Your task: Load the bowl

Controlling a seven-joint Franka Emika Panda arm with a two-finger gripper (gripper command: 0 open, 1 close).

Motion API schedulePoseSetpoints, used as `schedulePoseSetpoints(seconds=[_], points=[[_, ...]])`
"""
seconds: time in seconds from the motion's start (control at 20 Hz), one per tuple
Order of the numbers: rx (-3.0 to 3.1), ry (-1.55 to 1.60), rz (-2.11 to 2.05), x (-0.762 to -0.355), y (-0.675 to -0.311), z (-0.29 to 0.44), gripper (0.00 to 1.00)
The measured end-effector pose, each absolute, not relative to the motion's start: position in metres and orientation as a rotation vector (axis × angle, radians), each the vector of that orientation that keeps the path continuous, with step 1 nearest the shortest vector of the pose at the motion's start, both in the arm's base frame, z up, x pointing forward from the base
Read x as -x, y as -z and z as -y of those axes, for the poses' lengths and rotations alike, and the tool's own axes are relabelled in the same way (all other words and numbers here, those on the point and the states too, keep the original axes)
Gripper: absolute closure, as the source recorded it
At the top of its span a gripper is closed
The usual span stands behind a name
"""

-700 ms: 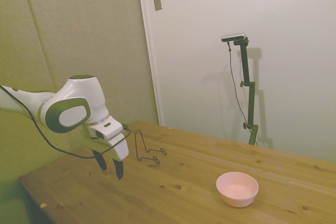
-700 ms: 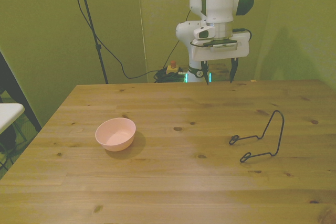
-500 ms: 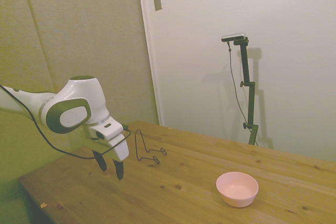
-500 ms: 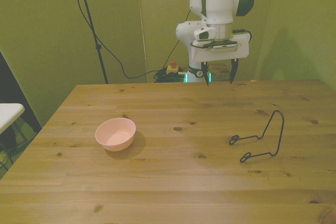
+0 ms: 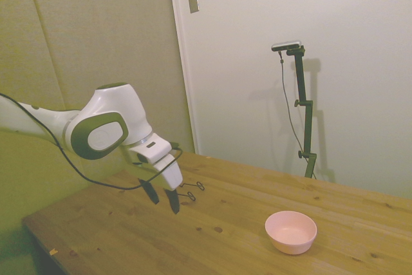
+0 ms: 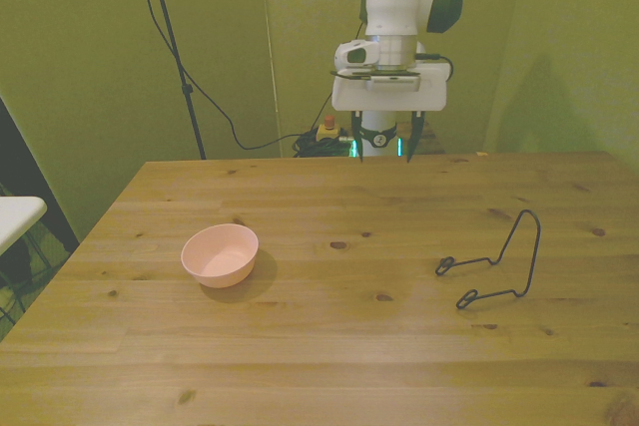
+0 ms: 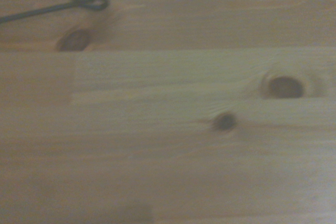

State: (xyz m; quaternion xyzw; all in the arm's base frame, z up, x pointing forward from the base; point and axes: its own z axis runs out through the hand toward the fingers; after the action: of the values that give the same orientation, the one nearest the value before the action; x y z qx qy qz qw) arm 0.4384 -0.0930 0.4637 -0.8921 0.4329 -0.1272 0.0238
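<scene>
A white arm holds its end effector (image 6: 387, 145) above the far edge of a wooden counter (image 6: 339, 346), fingers spread apart and holding nothing. A pink bowl (image 6: 220, 254) sits upright, seemingly empty, toward the front view's left. A black wire stand (image 6: 494, 261) sits well apart, toward the right.

Pink bowl (image 6: 220, 254) on wooden table (image 6: 329, 346), wire stand (image 6: 496, 261) well apart, end effector (image 6: 384, 143) spread above far edge.
</scene>
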Motion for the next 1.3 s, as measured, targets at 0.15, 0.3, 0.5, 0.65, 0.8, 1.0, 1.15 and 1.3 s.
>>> schedulePoseSetpoints(seconds=[0.15,0.3,0.5,0.65,0.8,1.0,1.15,1.3], points=[[2.737,0.447,-1.36,-0.457,-0.47,0.14,0.0],[2.73,0.486,-1.373,-0.479,-0.472,0.178,0.0],[2.714,0.518,-1.442,-0.509,-0.469,0.22,0.0],[2.721,0.502,-1.472,-0.533,-0.455,0.237,0.0],[2.724,0.476,-1.494,-0.55,-0.438,0.247,0.0],[2.715,0.436,-1.532,-0.56,-0.417,0.26,0.0],[2.718,0.405,-1.557,-0.564,-0.399,0.269,0.0],[2.718,0.399,-1.576,-0.569,-0.385,0.277,0.0]])
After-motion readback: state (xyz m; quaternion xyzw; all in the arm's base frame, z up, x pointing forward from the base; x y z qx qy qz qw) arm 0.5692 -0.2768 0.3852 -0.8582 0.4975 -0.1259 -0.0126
